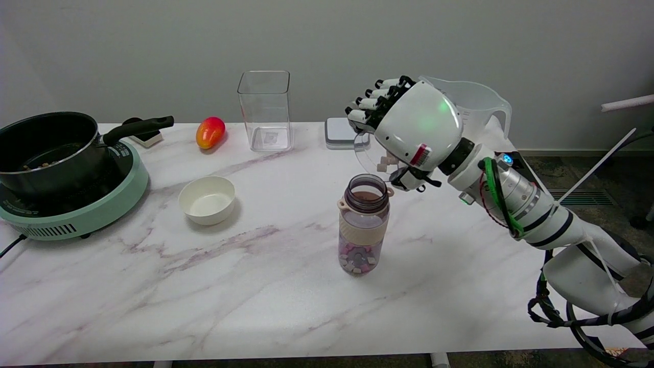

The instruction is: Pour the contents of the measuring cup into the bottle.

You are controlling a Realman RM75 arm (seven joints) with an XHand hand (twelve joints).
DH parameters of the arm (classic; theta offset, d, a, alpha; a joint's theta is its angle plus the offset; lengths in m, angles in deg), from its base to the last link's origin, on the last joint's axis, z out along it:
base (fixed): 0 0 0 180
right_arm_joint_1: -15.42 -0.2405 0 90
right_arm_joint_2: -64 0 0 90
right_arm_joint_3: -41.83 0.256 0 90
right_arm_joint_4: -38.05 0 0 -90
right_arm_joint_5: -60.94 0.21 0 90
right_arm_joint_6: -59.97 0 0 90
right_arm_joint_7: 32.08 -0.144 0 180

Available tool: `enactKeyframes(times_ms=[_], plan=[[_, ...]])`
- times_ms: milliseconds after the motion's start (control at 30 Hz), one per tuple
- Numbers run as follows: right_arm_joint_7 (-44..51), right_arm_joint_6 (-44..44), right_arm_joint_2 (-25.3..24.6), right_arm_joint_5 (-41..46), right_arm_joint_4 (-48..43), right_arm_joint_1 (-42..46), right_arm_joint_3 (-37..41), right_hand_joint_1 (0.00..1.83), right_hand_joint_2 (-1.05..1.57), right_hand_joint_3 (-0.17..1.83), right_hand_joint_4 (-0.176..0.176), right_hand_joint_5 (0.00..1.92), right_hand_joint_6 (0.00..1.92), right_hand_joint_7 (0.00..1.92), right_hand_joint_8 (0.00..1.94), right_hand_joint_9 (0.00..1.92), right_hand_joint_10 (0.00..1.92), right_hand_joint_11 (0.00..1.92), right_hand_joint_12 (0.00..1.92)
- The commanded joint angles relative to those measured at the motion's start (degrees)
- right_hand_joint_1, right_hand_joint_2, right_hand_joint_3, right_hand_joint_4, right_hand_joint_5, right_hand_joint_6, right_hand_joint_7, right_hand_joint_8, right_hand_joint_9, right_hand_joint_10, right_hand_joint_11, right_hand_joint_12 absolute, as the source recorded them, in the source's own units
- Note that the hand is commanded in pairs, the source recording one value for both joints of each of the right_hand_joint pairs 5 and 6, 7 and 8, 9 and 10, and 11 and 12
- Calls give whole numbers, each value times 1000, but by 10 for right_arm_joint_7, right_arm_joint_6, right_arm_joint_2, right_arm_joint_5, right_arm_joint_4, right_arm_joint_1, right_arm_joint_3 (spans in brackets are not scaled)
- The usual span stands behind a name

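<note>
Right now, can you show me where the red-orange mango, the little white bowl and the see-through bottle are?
red-orange mango (210, 132), head view, middle of its skin.
little white bowl (206, 214), head view, near outer wall.
see-through bottle (363, 232), head view, beige band.
</note>
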Motion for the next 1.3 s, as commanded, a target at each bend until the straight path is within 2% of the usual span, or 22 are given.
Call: enactKeyframes(times_ms=[33, 1300], plan=[[7, -7, 1, -15, 1, -2, 7, 1462, 1105, 482, 0, 1608, 1608, 1566, 1566, 1445, 1445, 1265, 1265], [8, -6, 1, -58, -1, -1, 19, 1414, 1204, 415, 0, 1663, 1663, 1593, 1593, 1457, 1457, 1277, 1277]])
